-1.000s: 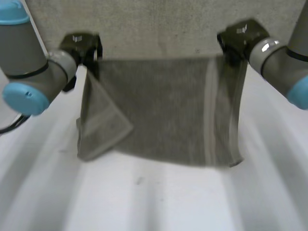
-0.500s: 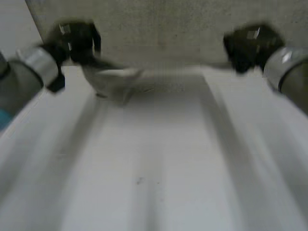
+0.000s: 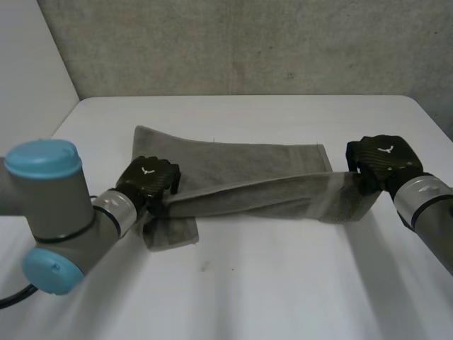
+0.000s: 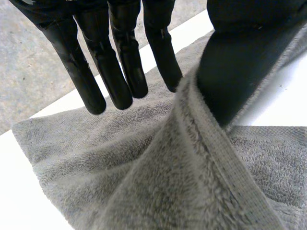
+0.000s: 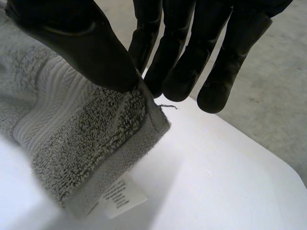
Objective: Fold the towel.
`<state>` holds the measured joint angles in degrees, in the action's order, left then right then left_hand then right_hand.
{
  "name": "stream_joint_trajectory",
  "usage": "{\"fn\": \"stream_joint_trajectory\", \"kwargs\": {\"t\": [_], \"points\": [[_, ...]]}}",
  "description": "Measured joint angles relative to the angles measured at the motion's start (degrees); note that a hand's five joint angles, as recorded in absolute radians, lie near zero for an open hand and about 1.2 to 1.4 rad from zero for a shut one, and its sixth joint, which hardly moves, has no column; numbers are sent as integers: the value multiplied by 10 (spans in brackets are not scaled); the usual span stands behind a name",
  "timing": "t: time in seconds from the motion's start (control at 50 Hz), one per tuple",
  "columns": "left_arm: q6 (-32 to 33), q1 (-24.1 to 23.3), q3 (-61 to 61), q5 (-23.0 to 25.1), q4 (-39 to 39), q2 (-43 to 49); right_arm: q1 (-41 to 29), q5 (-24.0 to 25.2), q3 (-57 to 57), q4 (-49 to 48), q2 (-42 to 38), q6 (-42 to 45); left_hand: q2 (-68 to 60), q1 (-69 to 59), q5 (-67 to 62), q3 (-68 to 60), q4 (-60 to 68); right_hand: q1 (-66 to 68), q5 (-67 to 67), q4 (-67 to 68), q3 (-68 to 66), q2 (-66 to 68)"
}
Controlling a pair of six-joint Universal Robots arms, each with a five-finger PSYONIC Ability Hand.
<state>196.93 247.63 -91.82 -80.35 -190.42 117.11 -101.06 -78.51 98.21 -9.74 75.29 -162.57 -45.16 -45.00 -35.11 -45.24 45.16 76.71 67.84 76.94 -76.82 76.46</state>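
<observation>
Grey terry towel (image 3: 233, 159) lies across the middle of the white bench (image 3: 283, 283), with its long axis running left to right. The far layer rests flat on the bench. A second layer is raised as a taut band between the two hands.

Left hand (image 3: 150, 180): at the left end of the band, where the towel's near-left part lies bunched beneath it. In the left wrist view the thumb (image 4: 235, 72) bears on a raised hem ridge, and the fingers (image 4: 120, 72) extend straight over the flat layer. The ridge is gripped at the thumb — the opposing contact is hidden behind it.

Right hand (image 3: 382, 161): at the right end of the band. In the right wrist view the thumb (image 5: 81, 43) pinches the towel's corner against the straight fingers (image 5: 182, 57). The care label (image 5: 120, 197) hangs under that corner, just above the bench.

Step in hand, as judged: laying the held edge over to form a lengthwise fold.

1. Keep the band taut. Slack at mid-span is likely to crease the lower layer.
2. Move both ends together so the held hem lands parallel to the opposite long edge.
3. Lower the hem onto the cloth before opening either pinch — a drop from height is likely to skew the corners.
4. Watch the bunched left end. It may need smoothing before the fold will lie square.
</observation>
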Motion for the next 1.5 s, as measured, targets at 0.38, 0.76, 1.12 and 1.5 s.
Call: {"fn": "stream_joint_trajectory", "kwargs": {"t": [0.38,0.76,1.12,1.5], "points": [[-47,-46,-95,-151,-91,-13,17,-5,17,-28,1,-48,176,172,178,177,-176,0,0,0,0,0],[-50,-35,-105,-228,-141,-8,35,-14,35,-72,4,-46,-12,-9,11,-11,12,0,0,0,0,0],[19,-1,47,-95,39,-194,34,-3,-58,27,137,-12,-245,-227,-233,-244,245,0,0,0,0,0],[73,44,363,34,535,-128,32,2,-321,400,132,142,-246,-227,-235,-244,246,0,0,0,0,0]]}}
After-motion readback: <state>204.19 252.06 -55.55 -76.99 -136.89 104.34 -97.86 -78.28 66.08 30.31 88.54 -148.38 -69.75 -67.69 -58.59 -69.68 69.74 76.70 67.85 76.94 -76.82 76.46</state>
